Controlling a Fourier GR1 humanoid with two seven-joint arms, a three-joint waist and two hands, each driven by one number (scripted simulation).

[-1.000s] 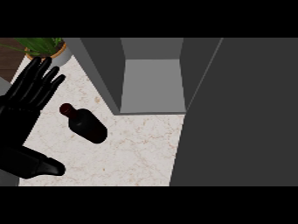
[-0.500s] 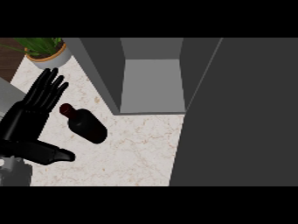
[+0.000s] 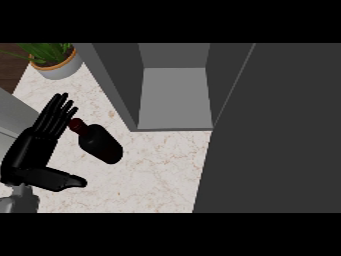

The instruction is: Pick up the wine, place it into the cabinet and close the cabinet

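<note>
The bench [image 3: 151, 175] is pale marble with thin brownish veins. On it lies the wine [image 3: 99, 141], a dark, glossy bottle with a stout rounded body and a short neck, on its side. Its long axis runs diagonally, neck toward the upper left, base toward the lower right. It rests just in front of the open grey cabinet [image 3: 174, 95], whose tall dark door [image 3: 284, 130] stands at the right. The left hand [image 3: 40, 145], matte black, has straight fingers [image 3: 58, 112] held close together, tips beside the bottle's neck, thumb out, holding nothing. A potted plant [image 3: 55, 57] sits in the far corner.
</note>
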